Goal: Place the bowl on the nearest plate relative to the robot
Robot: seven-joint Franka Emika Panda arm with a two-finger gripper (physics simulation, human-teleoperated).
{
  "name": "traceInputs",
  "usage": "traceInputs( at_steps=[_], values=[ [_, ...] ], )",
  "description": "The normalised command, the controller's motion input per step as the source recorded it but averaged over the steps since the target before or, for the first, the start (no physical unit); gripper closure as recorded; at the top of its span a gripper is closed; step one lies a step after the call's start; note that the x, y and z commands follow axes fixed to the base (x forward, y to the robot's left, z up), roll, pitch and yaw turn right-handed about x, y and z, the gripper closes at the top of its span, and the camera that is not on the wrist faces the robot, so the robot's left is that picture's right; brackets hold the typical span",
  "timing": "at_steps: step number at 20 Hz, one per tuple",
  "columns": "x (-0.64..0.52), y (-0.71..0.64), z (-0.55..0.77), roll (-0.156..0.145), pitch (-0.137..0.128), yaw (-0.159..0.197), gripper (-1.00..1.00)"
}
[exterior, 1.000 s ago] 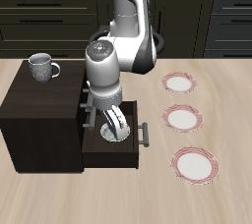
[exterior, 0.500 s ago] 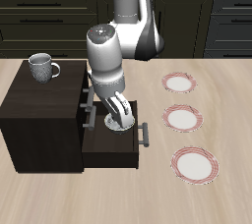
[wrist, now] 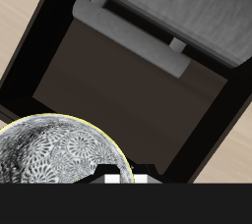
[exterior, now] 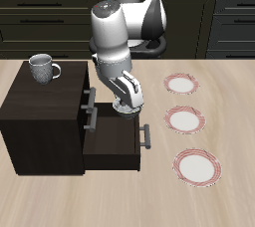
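Observation:
My gripper [exterior: 126, 103] is shut on the rim of the small grey-white bowl [exterior: 129, 96] and holds it above the open drawer [exterior: 112, 143] of the dark cabinet. In the wrist view the bowl [wrist: 49, 164] shows its dark speckled inside, right by my gripper [wrist: 119, 178], with the empty drawer [wrist: 128, 85] below. Three white plates with red-pink rims lie in a row beside the cabinet: one farthest back [exterior: 181, 84], one in the middle [exterior: 185, 120], one nearest the table's front edge [exterior: 196, 167]. All three are bare.
A grey handled mug [exterior: 42, 68] stands on top of the dark cabinet [exterior: 40, 112]. The drawer's handle [exterior: 145, 133] sticks out toward the plates. Dark kitchen cabinets line the back wall.
My gripper has risen out of the drawer with the bowl in it, and moved a little farther back. The drawer now shows empty.

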Motion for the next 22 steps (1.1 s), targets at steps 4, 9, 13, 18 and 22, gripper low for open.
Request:
traceInputs(
  at_steps=[4, 9, 13, 18, 22],
  values=[
    [-0.19, 0.06, 0.42, 0.008, -0.061, 0.097, 1.0],
    [-0.15, 0.09, 0.24, 0.008, -0.033, 0.103, 1.0],
    [-0.31, 0.26, 0.26, -0.01, -0.041, 0.205, 1.0],
    [-0.28, 0.39, 0.21, -0.003, -0.044, 0.215, 1.0],
    [-0.18, 0.36, 0.14, -0.008, 0.005, 0.204, 1.0]
  ],
)
